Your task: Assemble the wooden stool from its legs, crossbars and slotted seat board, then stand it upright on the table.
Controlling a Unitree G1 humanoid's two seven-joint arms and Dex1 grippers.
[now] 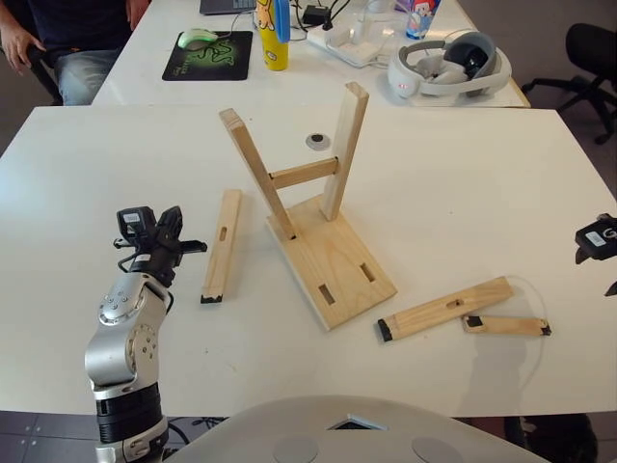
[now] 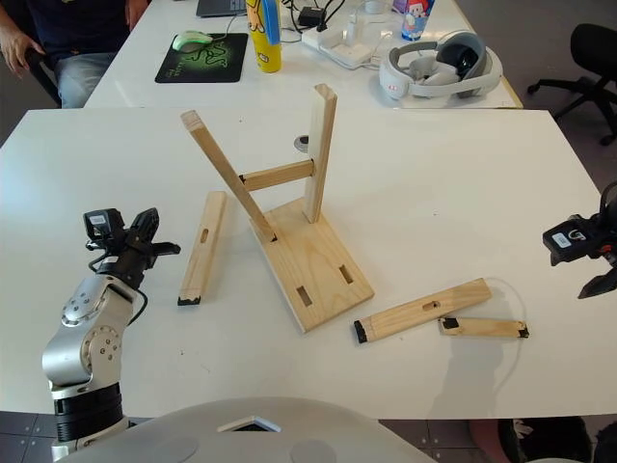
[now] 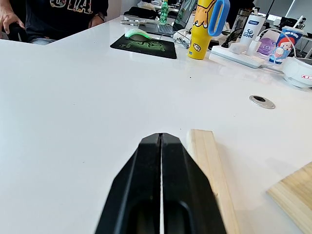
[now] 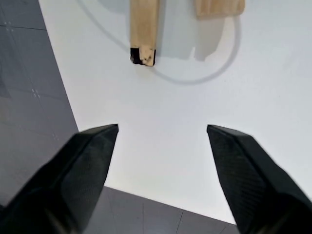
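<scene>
On my white table (image 1: pixel 463 193) the seat board (image 1: pixel 333 256) lies flat; left hand (image 3: pixel 161 139) pressed together, empty; right hand (image 4: pixel 162 129) spread wide.

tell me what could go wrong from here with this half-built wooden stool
The two upright pale wooden legs lean in the slotted plywood seat board; a bump could tip them out.
The short wooden crossbar lies toward the white table edge; the open right gripper might knock it off.

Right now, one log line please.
seat board: two legs, crossbar fitted | loose: left leg, right leg, short crossbar | left tool: shut | right tool: open
</scene>
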